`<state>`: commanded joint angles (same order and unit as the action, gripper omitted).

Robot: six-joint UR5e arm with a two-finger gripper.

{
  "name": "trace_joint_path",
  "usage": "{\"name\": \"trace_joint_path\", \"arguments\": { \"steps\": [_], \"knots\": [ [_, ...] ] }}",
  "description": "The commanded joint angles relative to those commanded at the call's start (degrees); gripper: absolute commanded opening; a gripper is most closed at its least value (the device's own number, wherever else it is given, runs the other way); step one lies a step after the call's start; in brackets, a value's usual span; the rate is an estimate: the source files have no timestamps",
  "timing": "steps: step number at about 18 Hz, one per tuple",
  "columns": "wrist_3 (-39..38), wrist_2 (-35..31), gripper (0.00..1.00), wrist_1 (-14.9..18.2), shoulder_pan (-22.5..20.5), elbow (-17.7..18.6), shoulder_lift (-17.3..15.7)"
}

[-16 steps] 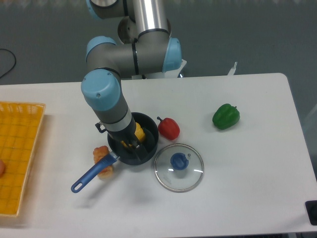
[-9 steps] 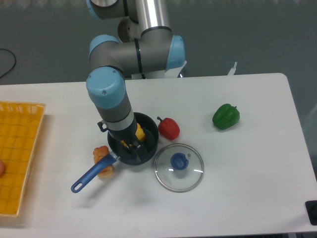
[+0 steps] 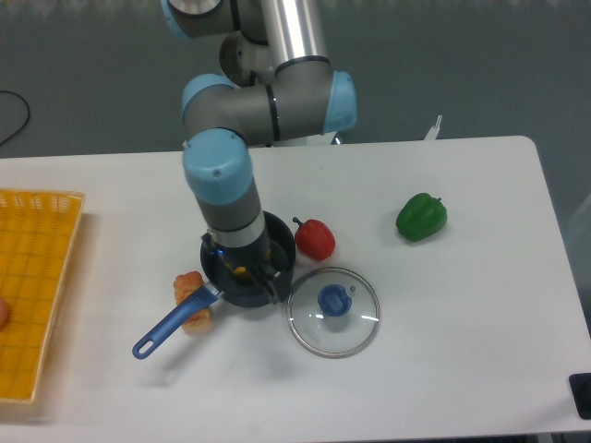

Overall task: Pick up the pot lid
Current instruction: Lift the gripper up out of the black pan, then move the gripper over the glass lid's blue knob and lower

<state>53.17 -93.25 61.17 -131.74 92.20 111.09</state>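
One pot lid, clear with a blue knob, flat on the table, knob up, just beside the dark pan. Over the pan: the tool, fingers spread apart, away from the lid. Partly visible between them, inside the pan: something yellow. Under the blue pan handle: a brown item. Near pan and lid: a red item. Well apart, at view's right: a green pepper.
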Motion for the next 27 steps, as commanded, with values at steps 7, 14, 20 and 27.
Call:
{"name": "trace_joint_path", "arguments": {
  "steps": [7,14,20,27],
  "knots": [
    [1.6,0.0,1.0,-0.5,-6.3,-0.8,4.5],
    [17.8,-5.8,1.0,-1.2,-7.3,-1.5,7.3],
    [20.0,-5.8,1.0,-2.2,-7.5,-1.8,8.9],
    [18.6,-5.5,1.0,-2.2,-7.2,-1.5,10.0]
  ]
}}
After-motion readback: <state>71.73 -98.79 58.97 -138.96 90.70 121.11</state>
